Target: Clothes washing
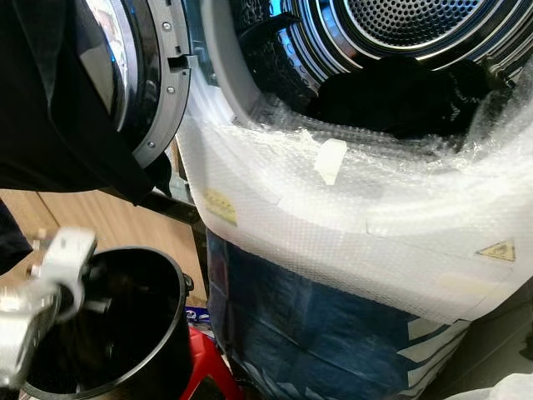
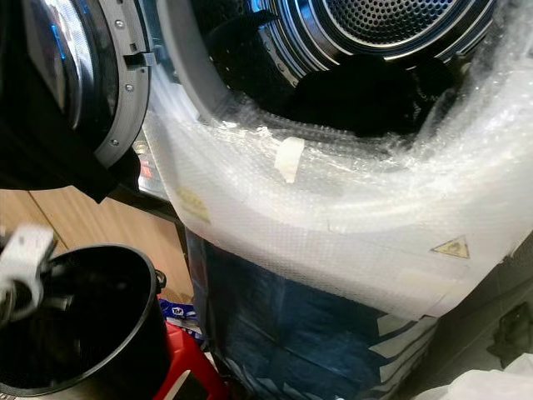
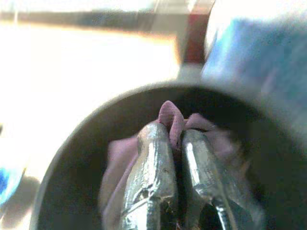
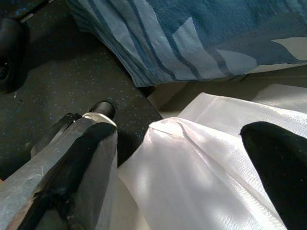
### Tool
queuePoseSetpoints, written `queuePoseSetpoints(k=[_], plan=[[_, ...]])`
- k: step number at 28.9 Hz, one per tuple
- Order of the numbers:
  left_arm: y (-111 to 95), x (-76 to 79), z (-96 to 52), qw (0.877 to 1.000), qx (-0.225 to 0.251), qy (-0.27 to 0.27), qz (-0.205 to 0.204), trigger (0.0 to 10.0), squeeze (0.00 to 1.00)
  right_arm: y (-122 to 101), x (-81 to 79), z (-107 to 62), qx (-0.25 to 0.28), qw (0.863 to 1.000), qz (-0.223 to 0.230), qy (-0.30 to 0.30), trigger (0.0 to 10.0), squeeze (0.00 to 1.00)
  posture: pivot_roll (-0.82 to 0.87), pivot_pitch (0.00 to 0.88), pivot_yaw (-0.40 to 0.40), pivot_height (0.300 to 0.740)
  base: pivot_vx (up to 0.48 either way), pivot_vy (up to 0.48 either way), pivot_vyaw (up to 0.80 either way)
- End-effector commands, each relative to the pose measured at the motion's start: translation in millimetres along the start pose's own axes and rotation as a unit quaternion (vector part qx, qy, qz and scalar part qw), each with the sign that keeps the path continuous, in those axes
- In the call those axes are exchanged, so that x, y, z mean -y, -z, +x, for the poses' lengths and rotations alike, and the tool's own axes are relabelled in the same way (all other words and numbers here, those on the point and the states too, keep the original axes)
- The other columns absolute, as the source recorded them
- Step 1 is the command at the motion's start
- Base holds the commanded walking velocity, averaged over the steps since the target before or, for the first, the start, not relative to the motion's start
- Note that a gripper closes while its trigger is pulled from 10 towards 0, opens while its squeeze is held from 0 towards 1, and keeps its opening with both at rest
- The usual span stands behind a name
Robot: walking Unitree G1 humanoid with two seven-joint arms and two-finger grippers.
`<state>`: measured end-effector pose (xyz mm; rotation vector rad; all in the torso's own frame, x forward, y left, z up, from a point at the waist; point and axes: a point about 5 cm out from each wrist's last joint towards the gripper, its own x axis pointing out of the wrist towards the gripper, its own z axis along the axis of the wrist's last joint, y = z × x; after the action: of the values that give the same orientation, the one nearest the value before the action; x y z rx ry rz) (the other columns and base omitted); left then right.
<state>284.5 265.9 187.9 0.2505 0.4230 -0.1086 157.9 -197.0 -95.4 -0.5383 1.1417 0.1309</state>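
Nearest to us, our left gripper (image 3: 175, 143) reaches down into the black bucket (image 1: 158, 333), its two fingers pinched tight on a fold of mauve cloth (image 3: 171, 117) that lies bunched in the bottom. The bucket stands next to a red stool (image 1: 208, 371) just beside the washing machine (image 1: 350, 250). Our right gripper (image 4: 177, 143) hangs low over a white woven sack (image 4: 201, 177) on the floor, fingers spread wide apart and holding nothing.

Further on, bubble wrap (image 1: 375, 192) covers the machine's front above blue printed packaging (image 1: 316, 333). A yellow warning triangle (image 1: 497, 250) and a small yellow label (image 1: 221, 206) show through; we cannot read either. Beyond, the door (image 1: 150, 75) stands open, and dark clothes (image 1: 400, 96) lie inside the perforated drum (image 1: 400, 21).
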Motion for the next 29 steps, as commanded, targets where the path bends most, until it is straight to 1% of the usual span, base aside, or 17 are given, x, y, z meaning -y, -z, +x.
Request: queuePoseSetpoints(k=[1,2,5,7,8,9,10,11,14,16,18,19,20,21,23,26,29], plan=[[-27.8,15.5,-3.0,0.997,0.056,0.051,-0.002,0.0,0.0,-1.9,0.6,0.1,0.004,1.0,0.0,-0.002,10.0,0.0,0.08,0.009,0.012,0.74,0.0,0.0,0.0],[-31.3,17.9,-2.9,0.996,0.063,0.056,-0.004,0.0,0.0,-2.1,0.7,0.1,0.004,1.0,0.0,-0.002,10.0,0.0,0.08,0.009,0.012,0.74,0.0,0.0,0.0],[-63.6,54.8,3.3,0.977,0.135,0.162,-0.045,0.0,0.0,-6.0,0.9,0.2,0.012,1.0,-0.002,-0.003,10.0,0.0,0.09,0.002,0.001,0.74,0.0,0.0,0.0],[-78.1,77.8,8.9,0.963,0.157,0.216,-0.047,0.0,0.0,-8.6,-0.6,0.2,0.019,1.0,-0.013,-0.009,10.0,0.0,0.09,0.0,0.0,0.74,0.0,0.0,0.0],[-78.1,77.8,8.9,0.963,0.157,0.216,-0.047,0.0,0.0,-8.6,-0.6,0.2,0.019,1.0,-0.013,-0.009,10.0,0.0,0.09,0.0,0.0,0.74,0.0,0.0,0.0],[-97.2,108.0,11.7,0.94,0.182,0.284,-0.046,0.0,0.0,-11.1,0.0,0.3,0.022,1.0,-0.003,-0.009,10.0,0.0,0.08,0.0,0.002,0.74,0.0,0.0,0.0],[-97.2,108.0,11.7,0.94,0.182,0.284,-0.046,0.0,0.0,-11.1,0.0,0.3,0.022,1.0,-0.003,-0.009,10.0,0.0,0.08,0.0,0.002,0.74,0.0,0.0,0.0],[-113.9,135.0,9.4,0.916,0.201,0.345,-0.037,0.0,0.0,-13.6,1.7,0.4,0.026,1.0,0.007,-0.009,10.0,0.0,0.08,0.0,-0.003,0.74,0.0,0.0,0.0],[-123.1,153.8,5.9,0.897,0.206,0.389,-0.026,0.0,0.0,-15.9,2.0,0.4,0.031,0.999,0.004,-0.012,10.0,0.0,0.07,0.0,-0.001,0.74,0.0,0.0,0.0],[-124.0,169.3,2.6,0.882,0.205,0.425,-0.004,0.0,0.0,-17.6,3.7,0.5,0.035,0.999,0.005,-0.011,10.0,0.0,0.06,0.0,0.002,0.74,0.0,0.0,0.0],[-122.8,184.3,-1.6,0.864,0.2,0.461,0.014,0.0,0.0,-18.8,6.3,0.6,0.038,0.999,0.01,-0.008,10.0,0.0,0.05,0.001,0.013,0.74,0.0,0.0,0.0],[-121.7,194.3,-5.6,0.851,0.199,0.485,0.019,0.0,0.0,-17.9,7.4,0.6,0.039,0.999,0.016,-0.005,10.0,0.0,0.04,0.008,0.015,0.74,0.0,0.0,0.0],[-122.7,200.4,-7.6,0.844,0.206,0.495,0.028,0.0,0.0,-16.0,7.5,0.6,0.036,0.999,0.021,-0.007,10.0,0.0,0.04,0.008,0.015,0.74,0.0,0.0,0.0],[-123.5,202.0,-8.4,0.841,0.21,0.497,0.033,0.0,0.0,-14.7,7.2,0.6,0.034,0.999,0.022,-0.008,10.0,0.0,0.04,0.009,0.011,0.74,0.0,0.0,0.0],[-131.7,206.0,-13.4,0.829,0.225,0.512,0.023,0.0,0.0,-7.2,5.5,0.4,0.026,0.999,0.024,-0.01,10.0,0.0,0.04,0.01,0.012,0.74,0.0,0.0,0.0],[-136.4,208.4,-14.9,0.824,0.234,0.516,0.023,0.0,0.0,-2.9,4.2,0.2,0.021,0.999,0.021,-0.011,10.0,0.0,0.05,0.015,0.012,0.74,0.0,0.0,0.0],[-144.8,218.9,-19.7,0.81,0.253,0.529,0.024,0.0,0.0,0.4,2.9,0.0,0.016,1.0,0.018,-0.014,10.0,0.0,0.05,0.017,0.009,0.74,0.0,0.0,0.0]])
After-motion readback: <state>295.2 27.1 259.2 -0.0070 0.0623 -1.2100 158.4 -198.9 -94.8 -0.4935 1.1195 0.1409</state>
